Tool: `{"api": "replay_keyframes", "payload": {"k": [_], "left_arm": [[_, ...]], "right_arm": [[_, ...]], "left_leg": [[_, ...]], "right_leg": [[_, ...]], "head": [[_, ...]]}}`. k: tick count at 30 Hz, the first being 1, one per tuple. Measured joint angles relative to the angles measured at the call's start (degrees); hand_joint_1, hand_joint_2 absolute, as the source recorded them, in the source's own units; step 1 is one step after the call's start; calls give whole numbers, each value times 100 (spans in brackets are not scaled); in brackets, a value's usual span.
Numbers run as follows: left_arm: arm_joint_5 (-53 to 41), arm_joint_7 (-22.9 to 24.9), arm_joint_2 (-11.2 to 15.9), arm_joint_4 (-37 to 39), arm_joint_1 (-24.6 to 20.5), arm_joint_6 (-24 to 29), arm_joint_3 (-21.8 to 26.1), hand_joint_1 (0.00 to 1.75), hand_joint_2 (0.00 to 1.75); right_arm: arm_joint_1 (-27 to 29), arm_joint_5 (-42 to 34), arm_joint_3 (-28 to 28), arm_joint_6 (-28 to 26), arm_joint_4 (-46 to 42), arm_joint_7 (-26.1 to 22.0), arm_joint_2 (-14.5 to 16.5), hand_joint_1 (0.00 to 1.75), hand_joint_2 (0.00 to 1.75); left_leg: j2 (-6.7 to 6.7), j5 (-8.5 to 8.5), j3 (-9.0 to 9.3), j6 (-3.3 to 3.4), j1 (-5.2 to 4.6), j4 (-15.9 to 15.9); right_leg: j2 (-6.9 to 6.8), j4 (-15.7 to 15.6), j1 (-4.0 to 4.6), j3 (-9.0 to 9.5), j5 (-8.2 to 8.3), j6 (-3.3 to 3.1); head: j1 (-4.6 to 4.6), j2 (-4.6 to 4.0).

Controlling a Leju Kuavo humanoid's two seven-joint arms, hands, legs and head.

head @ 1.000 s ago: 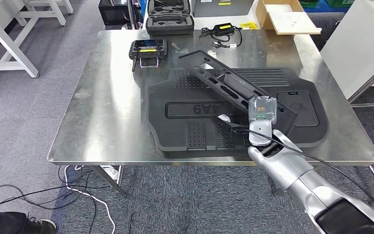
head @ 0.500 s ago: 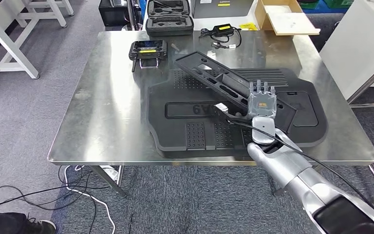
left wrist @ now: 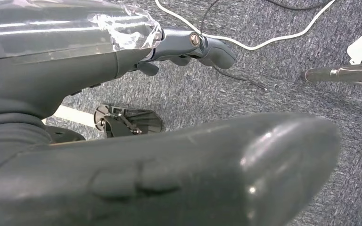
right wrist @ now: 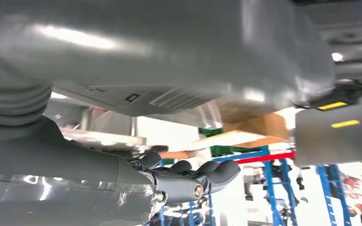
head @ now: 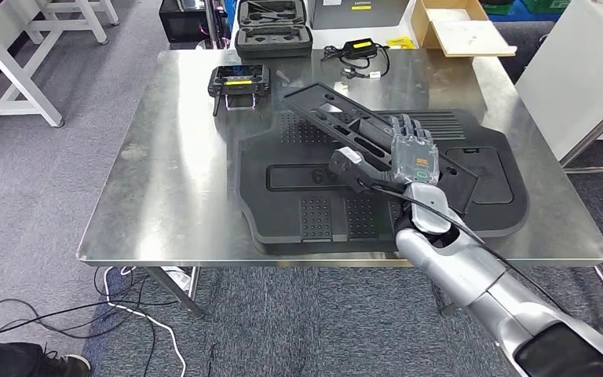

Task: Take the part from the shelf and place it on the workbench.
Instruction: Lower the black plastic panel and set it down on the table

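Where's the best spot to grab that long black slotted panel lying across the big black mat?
Probably the long black panel near end, by the right hand, coming from the table's front edge. It is narrow enough there to wrap, lies diagonally on the big mat, and its far end is a longer reach.

Setting: workshop or robotics lab. We note a steel-topped bench (head: 173, 188) on grey carpet, loose cables (head: 126, 306) on the floor beneath, a handheld controller (head: 239, 78) and open equipment case (head: 273, 31), a cardboard box (head: 459, 27), white frame tables (head: 16, 63), and blue racking (right wrist: 273, 188).
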Motion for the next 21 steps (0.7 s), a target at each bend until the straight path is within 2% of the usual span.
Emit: {"api": "replay_keyframes", "payload": {"k": [5, 8, 11, 13, 15, 18, 19, 21], "left_arm": [[0, -46, 2, 0, 43, 8, 7, 0, 0], [0, -84, 6, 0, 78, 39, 14, 0, 0], [0, -99, 7, 0, 89, 58, 15, 0, 0], [0, -93, 7, 0, 87, 61, 11, 0, 0], [0, -85, 7, 0, 80, 61, 5, 0, 0], [-2, -67, 6, 0, 69, 64, -7, 0, 0], [-2, -57, 5, 0, 67, 75, -14, 0, 0], [-2, -36, -1, 0, 61, 128, -25, 0, 0]], "right_arm": [[101, -257, 38, -110, -679, 0, -121, 0, 0], [192, -241, 52, -663, -1164, 0, -241, 0, 0], [316, 337, 50, -1497, -1628, -1, -380, 0, 0], [467, 1113, 24, -2090, -1955, -18, -450, 0, 87], [628, 1788, -56, -2408, -2239, -49, -479, 0, 175], [806, 2181, -274, -2489, -2542, -269, -451, 0, 175], [891, 2224, -395, -2492, -2669, -561, -394, 0, 175], [1094, 2213, -719, -2496, -2934, -1519, -157, 0, 175]], "left_leg": [[0, 0, 1, 0, -1, 1], [0, 0, 1, 0, -2, 1], [0, -2, 1, 2, -2, 2], [0, -3, 2, 4, -1, 1], [1, -4, 2, 5, -1, 1], [2, -5, 5, 6, -1, 1], [1, -5, 6, 6, -1, 1], [0, -5, 6, 6, 0, 1]], "right_leg": [[0, 0, 0, -1, 0, 1], [0, -1, 0, -1, 0, 1], [0, -3, 0, -1, 0, 1], [-1, -4, 0, 0, 0, 2], [0, -4, 0, 1, 0, 2], [0, -4, 1, 4, 0, 2], [-1, -5, 1, 6, 0, 2], [-2, -5, 0, 8, 0, 2]], "head": [[-1, 0], [-2, 0], [-1, 0], [-2, 0], [-1, 0], [-1, 0], [-1, 0], [-1, 0]]}}
